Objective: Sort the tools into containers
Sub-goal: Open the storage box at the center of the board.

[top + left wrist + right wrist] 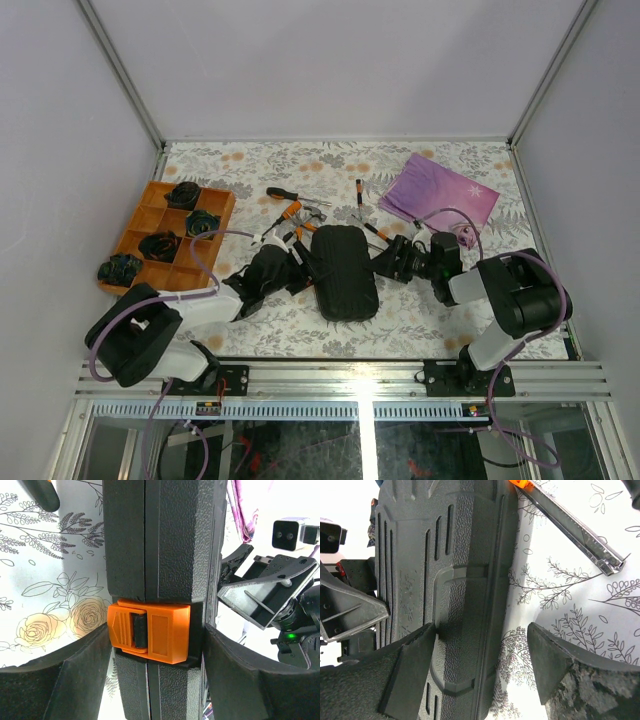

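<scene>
Sitting in the middle of the table (pixel 430 320), one black case (pixel 345 275) is shut, its single orange latch (pixel 150 637) fastened across the seam. Two grippers meet it from opposite sides. The left gripper (pixel 303 262) is clamped on the latch edge: both of its fingers (pixel 55 680) press against the case, one on each face. The right gripper (pixel 481 630) stands spread over the opposite edge, with one finger against the ribbed face and the other clear of the case, above the flowered tabletop.

Behind the case lies a loose cluster of small tools. One black-handled screwdriver (pixel 283 193) lies farthest back, one pair of orange-handled pliers (pixel 290 211) sits just in front of it, and one short screwdriver (pixel 358 196) lies apart to the right. One steel-shafted tool (pixel 572 527) with orange at its end lies just beside the case near the right gripper. The rest overlap too much to count.

One orange tray (pixel 135 215) on the left holds four black lumps (pixel 183 195). One purple cloth (pixel 440 193) lies at the back right.
</scene>
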Controlling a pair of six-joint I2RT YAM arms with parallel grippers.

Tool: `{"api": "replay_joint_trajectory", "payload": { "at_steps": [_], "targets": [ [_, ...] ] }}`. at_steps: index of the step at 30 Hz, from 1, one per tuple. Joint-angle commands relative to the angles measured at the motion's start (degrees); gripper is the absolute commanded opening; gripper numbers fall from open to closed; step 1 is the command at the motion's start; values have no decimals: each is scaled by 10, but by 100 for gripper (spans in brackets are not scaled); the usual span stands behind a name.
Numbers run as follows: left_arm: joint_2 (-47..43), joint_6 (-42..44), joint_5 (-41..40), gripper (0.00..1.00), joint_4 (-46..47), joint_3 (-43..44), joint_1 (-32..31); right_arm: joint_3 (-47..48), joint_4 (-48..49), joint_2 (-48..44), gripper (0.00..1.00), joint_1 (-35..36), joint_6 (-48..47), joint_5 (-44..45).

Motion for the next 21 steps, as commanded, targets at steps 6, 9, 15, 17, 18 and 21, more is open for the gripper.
{"api": "replay_joint_trajectory", "payload": {
  "at_steps": [6,9,15,17,18,21],
  "targets": [
    [36,43,-41,56,-77,-29,-1,-10,114,53,82,27,40,-58],
    [39,42,-38,56,-72,-31,-1,-8,163,77,82,37,67,-61],
    [42,42,-36,56,-71,-29,-1,-6,166,100,67,42,76,-41],
    [41,43,-37,56,-75,-28,-1,-7,140,96,59,42,64,-25],
    [42,44,-39,56,-78,-27,-1,-8,125,93,56,41,56,-16],
    [42,51,-50,56,-102,-18,-1,-7,69,82,49,41,33,10]
  ]
}}
